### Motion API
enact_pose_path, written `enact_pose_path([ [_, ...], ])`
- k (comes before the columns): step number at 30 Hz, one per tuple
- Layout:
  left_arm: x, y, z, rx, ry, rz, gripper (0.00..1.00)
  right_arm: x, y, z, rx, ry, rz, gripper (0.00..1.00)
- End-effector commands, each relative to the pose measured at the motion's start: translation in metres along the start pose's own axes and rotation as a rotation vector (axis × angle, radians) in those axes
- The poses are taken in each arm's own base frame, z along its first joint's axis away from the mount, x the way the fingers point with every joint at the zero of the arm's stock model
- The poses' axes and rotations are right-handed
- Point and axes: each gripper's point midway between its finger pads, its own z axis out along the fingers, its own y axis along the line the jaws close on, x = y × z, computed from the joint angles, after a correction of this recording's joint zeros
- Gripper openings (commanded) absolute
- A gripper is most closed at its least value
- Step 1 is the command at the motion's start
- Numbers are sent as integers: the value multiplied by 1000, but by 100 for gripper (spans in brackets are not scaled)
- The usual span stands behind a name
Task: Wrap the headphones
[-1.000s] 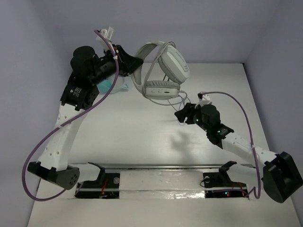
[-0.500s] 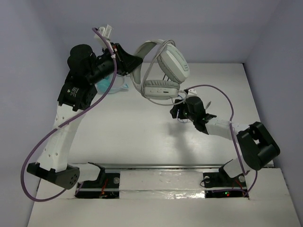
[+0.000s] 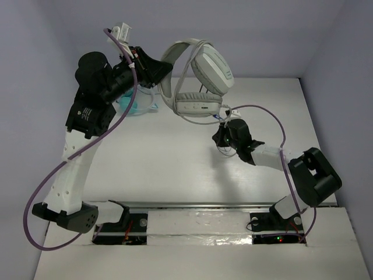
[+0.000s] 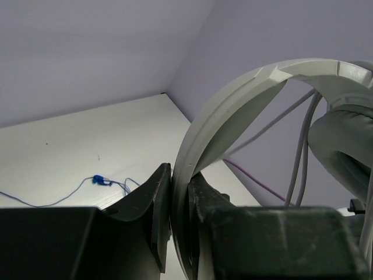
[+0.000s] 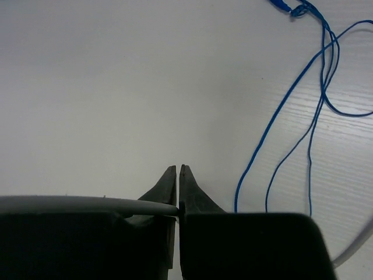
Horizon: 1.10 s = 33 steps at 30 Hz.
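1. Judging the headphones [image 3: 201, 81] from here, I take the headband [image 4: 233, 111] to be stiff and light enough to hang from one pinch. The padded earcups look soft and bulky. The thin grey cable [image 5: 87, 204] looks limp and likely to slip.
2. The best holds, I think, are the flat arc of the headband for carrying and the cable itself for winding, never the pads.
3. My left hand [image 4: 180, 198] is clamped narrow on the edge of the headband. It holds the set in the air over the far side of the tabletop [image 3: 175, 157], about 12 o'clock in the overhead view.
4. From that hand the earcups hang toward 3 o'clock, with cable strands running down beside the band.
5. My right hand [image 5: 178, 175] is pinched closed on the grey cable. The earcups sit near it at 11 o'clock, not touching.
6. Teal headphones [image 3: 133, 106] lie under my left arm. Their blue cable [image 5: 280, 111] trails at 1 o'clock in the right wrist view, apart from my fingers.
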Motion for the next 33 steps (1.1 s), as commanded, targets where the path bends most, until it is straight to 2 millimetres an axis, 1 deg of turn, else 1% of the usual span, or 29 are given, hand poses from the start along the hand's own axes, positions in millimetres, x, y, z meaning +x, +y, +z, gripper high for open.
enact_pose_path([
  [1,-49,-22,-5,53,-190,-40,0,-15,-1,-13,7,-59,18,0],
  [2,-50,-19,-4,46,-203,-53,0,-14,-2,-18,15,-54,22,0],
  [3,-55,-19,-2,53,-237,-60,0,-16,-2,-23,18,-58,23,0],
  [4,-50,-13,3,44,-235,-81,0,-26,0,-33,15,-83,26,0],
  [5,-56,-14,5,55,-270,-102,0,-20,1,-39,24,-56,20,0],
  [6,-58,-10,7,44,-288,-116,0,-18,7,-44,15,-47,14,0],
  [7,-59,4,11,-6,-316,-136,0,-24,11,-53,2,-56,19,0],
  [8,-61,10,13,-29,-341,-153,0,-16,16,-58,-9,-29,13,0],
  [9,-68,19,15,-68,-386,-160,0,-10,27,-64,-30,-14,-1,0],
  [11,-69,29,20,-93,-407,-178,0,-6,35,-73,-26,-2,-17,0],
  [12,-73,41,23,-130,-434,-190,0,-9,42,-77,-38,-5,-23,0],
  [13,-78,50,22,-166,-457,-184,0,-3,57,-81,-72,11,-41,0],
  [14,-84,54,21,-195,-478,-178,0,2,59,-87,-63,32,-57,0],
  [15,-91,71,18,-239,-504,-184,0,0,68,-90,-78,37,-65,0],
  [16,-94,76,17,-246,-517,-189,0,7,80,-95,-101,56,-84,0],
  [17,-99,80,15,-254,-535,-190,0,13,81,-98,-92,86,-101,0],
  [18,-97,85,20,-267,-527,-196,0,17,85,-100,-92,99,-113,0],
  [19,-106,94,16,-307,-561,-192,0,14,90,-102,-88,92,-120,0],
  [20,-106,99,18,-325,-563,-187,0,22,96,-107,-98,112,-136,0],
  [21,-102,108,22,-355,-550,-184,0,21,100,-111,-105,110,-138,0],
  [22,-107,113,20,-388,-566,-160,0,21,103,-115,-114,112,-137,0],
  [25,-103,138,20,-482,-581,-145,0,33,116,-126,-151,156,-157,0],
  [28,-87,158,26,-528,-566,-158,0,44,133,-136,-193,215,-198,0],
  [29,-83,163,27,-538,-560,-160,0,52,133,-136,-193,239,-212,0],
  [30,-77,170,31,-550,-550,-162,0,48,141,-138,-205,238,-219,0],
  [31,-74,174,32,-561,-545,-165,0,53,149,-142,-219,248,-238,0],
  [32,-66,180,34,-575,-531,-170,0,58,150,-143,-216,270,-261,0],
  [33,-61,185,36,-585,-523,-169,0,53,158,-146,-229,264,-265,0],
])
